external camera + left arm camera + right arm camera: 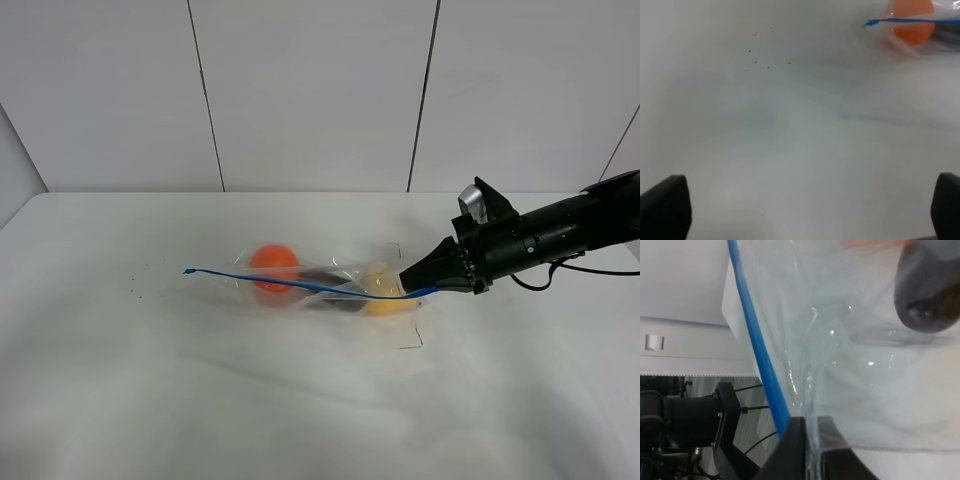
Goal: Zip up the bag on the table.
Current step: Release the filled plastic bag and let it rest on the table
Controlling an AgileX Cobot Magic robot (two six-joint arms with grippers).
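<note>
1. Bag (320, 282), clear and crinkly, lies on the worktop (200, 400) about midway between its left and right edges, nearer the far edge than the near one.
2. Its blue zipper strip (300, 283) runs lengthwise and is drawn out straight. An orange fruit (273, 266) sits toward the left end, a yellow fruit (385, 298) toward the right, and a dark purple fruit (927, 295) between them.
3. The right gripper (408, 278) is clamped on the strip's right end, I'd say to anchor it and keep the strip taut so something can run along it.
4. The left gripper (805, 210) hangs wide open over bare worktop, holding nothing, near the strip's free left tip. It looks placed to pinch there next.
5. Whether the zip is already partly sealed, I can't tell from here.
</note>
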